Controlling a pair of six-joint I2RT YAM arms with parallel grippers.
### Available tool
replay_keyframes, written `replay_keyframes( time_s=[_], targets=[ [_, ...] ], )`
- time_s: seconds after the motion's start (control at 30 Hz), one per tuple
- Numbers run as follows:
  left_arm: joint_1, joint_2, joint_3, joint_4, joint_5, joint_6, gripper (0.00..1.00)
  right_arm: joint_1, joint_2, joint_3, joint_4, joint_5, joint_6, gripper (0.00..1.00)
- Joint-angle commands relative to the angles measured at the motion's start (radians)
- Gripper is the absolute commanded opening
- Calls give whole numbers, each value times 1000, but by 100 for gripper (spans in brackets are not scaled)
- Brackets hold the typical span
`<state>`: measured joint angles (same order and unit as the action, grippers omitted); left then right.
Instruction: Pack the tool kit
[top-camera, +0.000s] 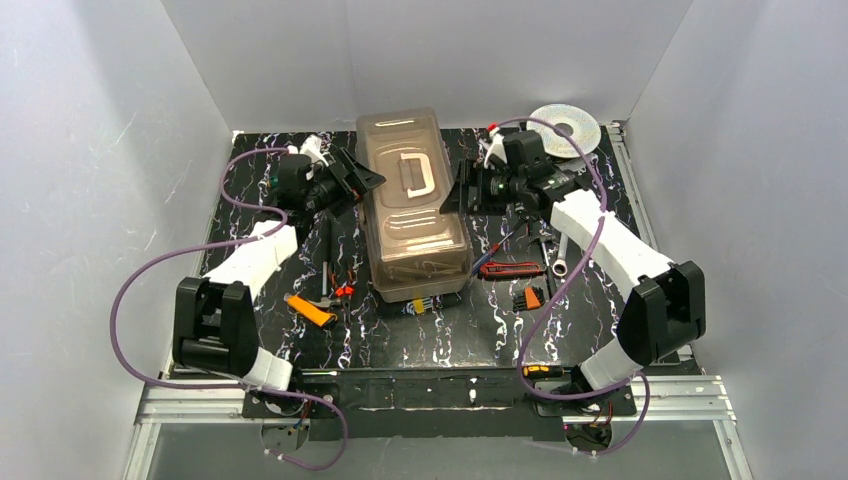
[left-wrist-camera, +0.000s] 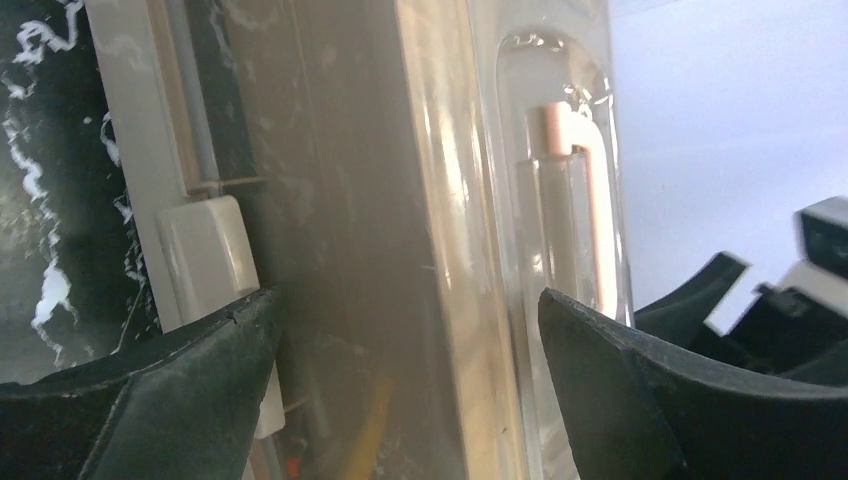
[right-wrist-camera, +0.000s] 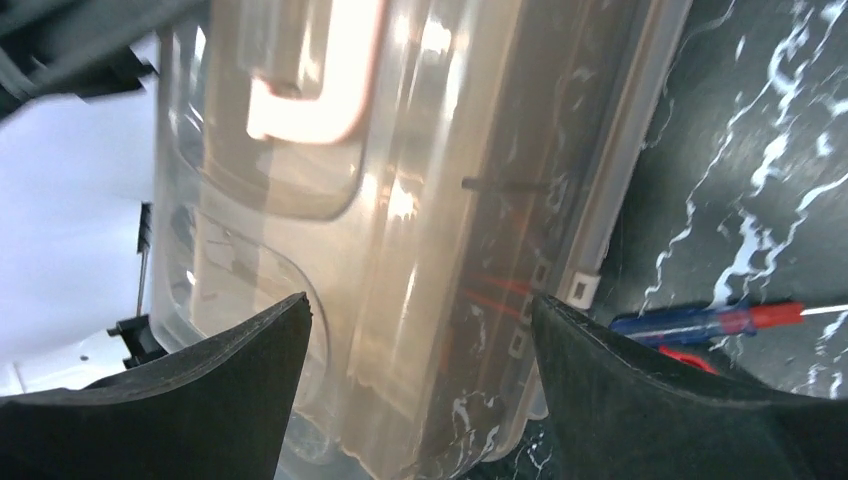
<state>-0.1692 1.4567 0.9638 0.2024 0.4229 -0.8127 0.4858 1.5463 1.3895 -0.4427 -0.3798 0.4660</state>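
Note:
The taupe toolbox (top-camera: 415, 205) lies in the middle of the black marbled table, its smoky lid shut and its cream handle (top-camera: 418, 172) on top. My left gripper (top-camera: 372, 180) is at its left side and stands open; in the left wrist view the gripper (left-wrist-camera: 410, 320) spans the lid's side wall (left-wrist-camera: 400, 200), with a beige latch (left-wrist-camera: 205, 250) beside the left-hand finger. My right gripper (top-camera: 452, 195) faces the right side, also open, and the box wall (right-wrist-camera: 420, 200) fills the space in front of that gripper (right-wrist-camera: 420, 310). Neither holds anything.
Loose tools lie around the box: an orange tool (top-camera: 310, 310), small red-handled pliers (top-camera: 340, 285), a red-and-black knife (top-camera: 510, 268), an orange-and-black piece (top-camera: 530, 297), a silver ring wrench and a blue-and-red screwdriver (right-wrist-camera: 720, 320). A round silver wire spool (top-camera: 565, 128) sits back right.

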Motion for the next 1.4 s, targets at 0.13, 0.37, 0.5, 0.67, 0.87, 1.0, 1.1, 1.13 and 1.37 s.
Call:
replay_keyframes(
  time_s=[0.13, 0.37, 0.5, 0.67, 0.87, 1.0, 1.1, 1.13, 1.37],
  targets=[
    [-66, 82, 98, 0, 82, -6, 98, 63, -91, -130, 72, -40, 28, 87],
    [-144, 3, 59, -37, 5, -14, 98, 54, -126, -59, -34, 143, -1, 88],
    [-144, -109, -21, -31, -25, -28, 98, 7, -85, 18, -99, 160, -4, 88],
    [-1, -147, -91, -18, 87, -104, 98, -10, -74, 30, -64, 147, -1, 88],
    [159, -200, -237, 76, 127, -162, 98, -10, -58, 16, -41, 106, 10, 87],
    [162, -119, -270, 201, 185, -236, 98, -10, -53, 14, -31, 100, 11, 87],
    [162, -2, -278, 401, 279, -374, 98, -9, -44, 23, -31, 67, 17, 86],
    [163, 35, -279, 469, 293, -414, 98, -10, -42, 23, -27, 55, 22, 86],
    [163, 266, -304, 844, 287, -606, 98, -9, -43, 11, 9, 8, 47, 86]
  ],
)
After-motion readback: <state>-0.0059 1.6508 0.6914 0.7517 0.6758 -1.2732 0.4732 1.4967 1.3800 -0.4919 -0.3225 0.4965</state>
